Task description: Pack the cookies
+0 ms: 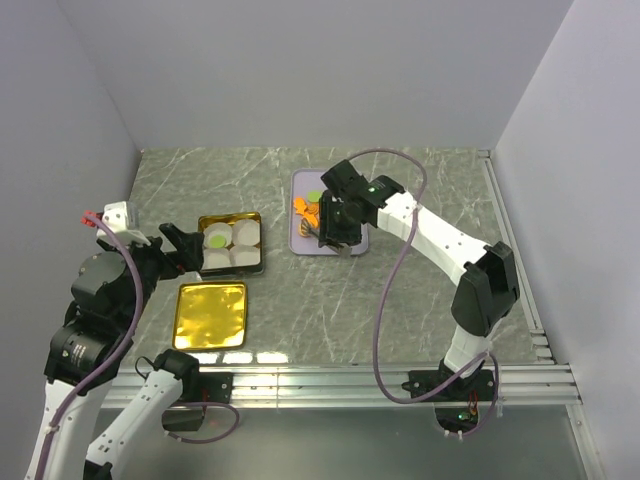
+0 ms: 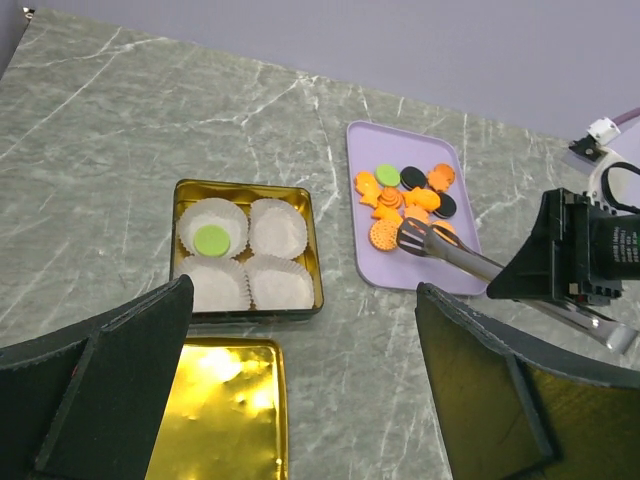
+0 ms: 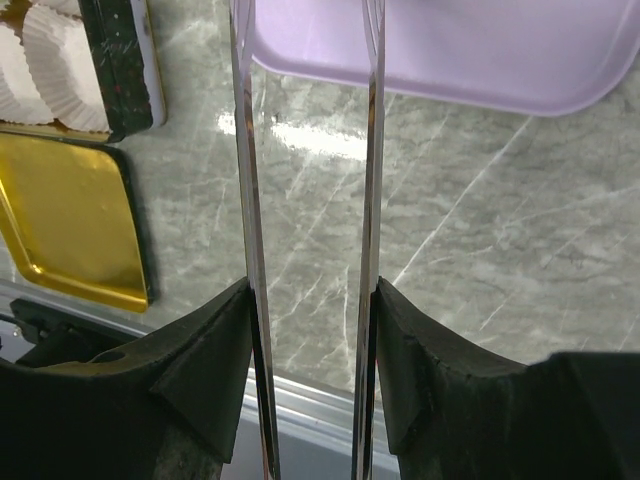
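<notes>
The cookies (image 1: 310, 208) lie in a heap on a lilac tray (image 1: 300, 180): orange, black and lime green pieces, also in the left wrist view (image 2: 405, 200). One lime green cookie (image 2: 211, 239) sits in a white paper cup in the gold tin (image 2: 240, 185). My right gripper (image 1: 335, 225) is shut on metal tongs (image 2: 450, 252), whose tips hover over the orange cookies at the tray's near side. The two tong arms (image 3: 245, 150) stand apart between my right fingers (image 3: 310, 300). My left gripper (image 2: 300, 330) is open and empty, near the tin (image 1: 230, 217).
The tin holds several white paper cups (image 2: 277, 228). The gold lid (image 1: 210, 315) lies flat in front of the tin, also in the wrist views (image 2: 220, 420) (image 3: 70, 220). The lilac tray's near edge (image 3: 450, 50) shows in the right wrist view. A metal rail (image 1: 400, 375) runs along the table's near edge.
</notes>
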